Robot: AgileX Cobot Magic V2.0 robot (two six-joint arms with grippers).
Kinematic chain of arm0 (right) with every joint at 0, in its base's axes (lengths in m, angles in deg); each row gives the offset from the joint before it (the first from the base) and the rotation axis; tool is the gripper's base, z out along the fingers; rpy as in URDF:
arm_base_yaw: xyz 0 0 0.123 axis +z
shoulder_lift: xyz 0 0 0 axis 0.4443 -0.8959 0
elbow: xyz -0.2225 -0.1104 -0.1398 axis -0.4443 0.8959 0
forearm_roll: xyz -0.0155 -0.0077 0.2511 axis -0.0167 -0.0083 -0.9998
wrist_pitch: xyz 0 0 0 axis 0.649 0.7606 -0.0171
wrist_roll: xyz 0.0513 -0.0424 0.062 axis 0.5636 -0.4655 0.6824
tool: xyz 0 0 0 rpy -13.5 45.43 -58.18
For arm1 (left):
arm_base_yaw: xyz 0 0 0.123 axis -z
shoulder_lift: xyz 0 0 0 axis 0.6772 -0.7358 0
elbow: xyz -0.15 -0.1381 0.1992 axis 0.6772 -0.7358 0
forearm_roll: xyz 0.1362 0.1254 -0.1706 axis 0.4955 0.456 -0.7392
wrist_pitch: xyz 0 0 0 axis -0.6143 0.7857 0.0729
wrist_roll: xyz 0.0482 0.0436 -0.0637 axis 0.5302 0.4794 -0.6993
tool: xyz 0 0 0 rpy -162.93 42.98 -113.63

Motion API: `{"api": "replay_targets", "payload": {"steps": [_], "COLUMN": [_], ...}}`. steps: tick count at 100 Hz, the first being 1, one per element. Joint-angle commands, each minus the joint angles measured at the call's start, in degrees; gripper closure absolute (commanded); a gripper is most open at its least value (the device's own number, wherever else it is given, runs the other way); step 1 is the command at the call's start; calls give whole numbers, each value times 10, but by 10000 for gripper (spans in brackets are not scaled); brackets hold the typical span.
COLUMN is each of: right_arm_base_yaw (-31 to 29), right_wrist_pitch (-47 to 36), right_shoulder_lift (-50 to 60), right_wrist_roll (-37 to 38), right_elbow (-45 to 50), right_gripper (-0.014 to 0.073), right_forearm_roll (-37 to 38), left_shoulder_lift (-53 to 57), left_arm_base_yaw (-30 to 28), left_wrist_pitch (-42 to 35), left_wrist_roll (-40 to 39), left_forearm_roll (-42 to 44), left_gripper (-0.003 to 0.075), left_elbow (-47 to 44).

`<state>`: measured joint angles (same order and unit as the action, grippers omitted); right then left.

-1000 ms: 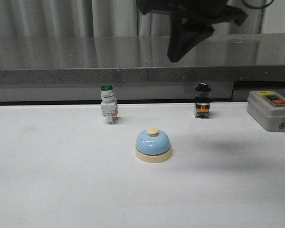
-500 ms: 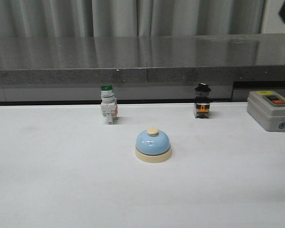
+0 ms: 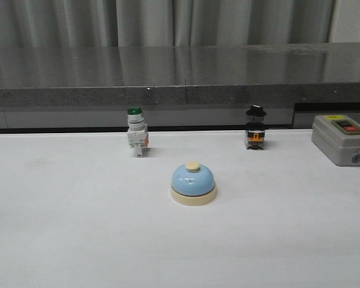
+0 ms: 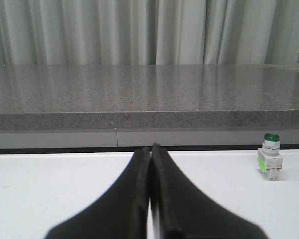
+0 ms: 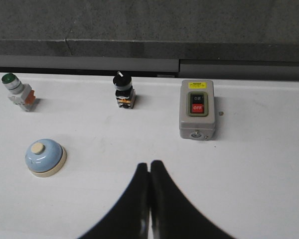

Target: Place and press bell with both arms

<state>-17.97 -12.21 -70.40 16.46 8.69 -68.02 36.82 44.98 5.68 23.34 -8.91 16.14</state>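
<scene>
1. Front view: the bell (image 3: 193, 183) sat upright on the white table (image 3: 60, 240), just below frame centre. A green-capped switch (image 3: 136, 131) stood up and left of it, a black-capped switch (image 3: 255, 127) up and right, and a grey control box (image 3: 342, 139) at the right edge. Neither arm showed.
2. Left wrist view: the left gripper (image 4: 150, 149) had its fingers pressed together, holding nothing; the green-capped switch stood at right.
3. Right wrist view: the right gripper (image 5: 149, 165) was likewise closed and empty, the bell at lower left, apart from it.
</scene>
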Motion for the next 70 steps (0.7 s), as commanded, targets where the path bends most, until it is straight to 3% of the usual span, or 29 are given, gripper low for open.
{"api": "replay_targets", "payload": {"steps": [1,70], "right_arm_base_yaw": [-4,-4], "right_wrist_pitch": [-46,-34], "right_shoulder_lift": [40,79], "right_wrist_roll": [-6,-6], "right_elbow": [6,23], "right_gripper": [654,654], "right_forearm_roll": [4,4], "left_shoulder_lift": [17,17], "left_arm_base_yaw": [-1,-1], "left_wrist_pitch": [-46,-46], "left_wrist_roll": [-9,-9], "left_forearm_roll": [-1,-1], "left_gripper": [741,741], "left_elbow": [-25,-25]}}
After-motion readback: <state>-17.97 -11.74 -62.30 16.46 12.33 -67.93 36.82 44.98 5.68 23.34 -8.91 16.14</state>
